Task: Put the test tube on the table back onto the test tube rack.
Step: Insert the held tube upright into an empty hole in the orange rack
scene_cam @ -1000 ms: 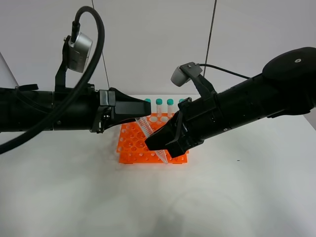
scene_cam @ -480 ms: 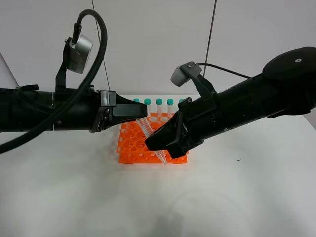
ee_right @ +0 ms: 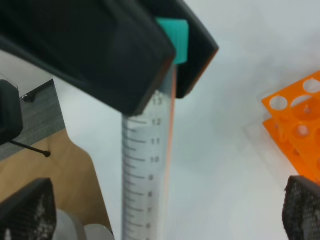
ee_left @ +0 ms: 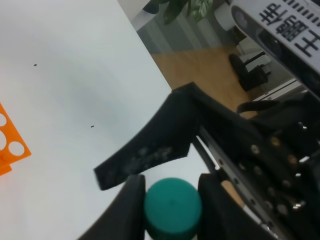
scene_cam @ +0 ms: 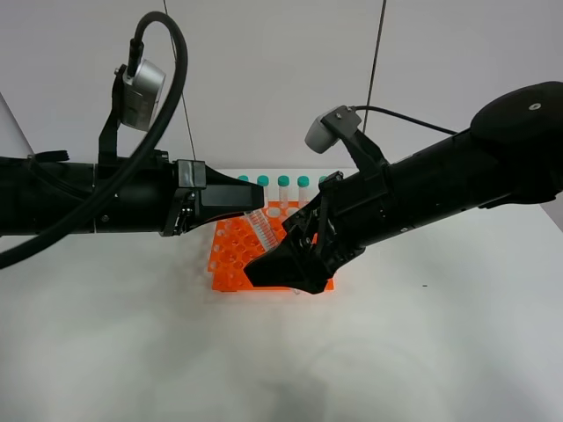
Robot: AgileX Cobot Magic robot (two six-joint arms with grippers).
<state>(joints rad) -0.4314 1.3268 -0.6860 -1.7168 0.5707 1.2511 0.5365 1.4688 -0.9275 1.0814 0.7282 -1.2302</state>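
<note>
My left gripper (scene_cam: 257, 209) is shut on the teal cap end of the test tube (scene_cam: 261, 228), which hangs tilted over the orange test tube rack (scene_cam: 229, 257). In the left wrist view the cap (ee_left: 173, 207) sits between my fingers. My right gripper (scene_cam: 280, 269) is open around the tube's lower part, with the jaws spread and off it. The right wrist view shows the graduated tube (ee_right: 145, 165) with its cap held in the left gripper's black fingers (ee_right: 100, 50). The tube's tip just shows below the right gripper.
Several other teal-capped tubes (scene_cam: 283, 186) stand in the rack's back row. The rack stands at mid-table on the white table (scene_cam: 132, 343). A rack corner shows in the left wrist view (ee_left: 7, 145) and in the right wrist view (ee_right: 300, 117).
My right gripper has opened its jaws and let go of the tube's lower part. The left gripper still holds the cap end; it has hardly moved.
</note>
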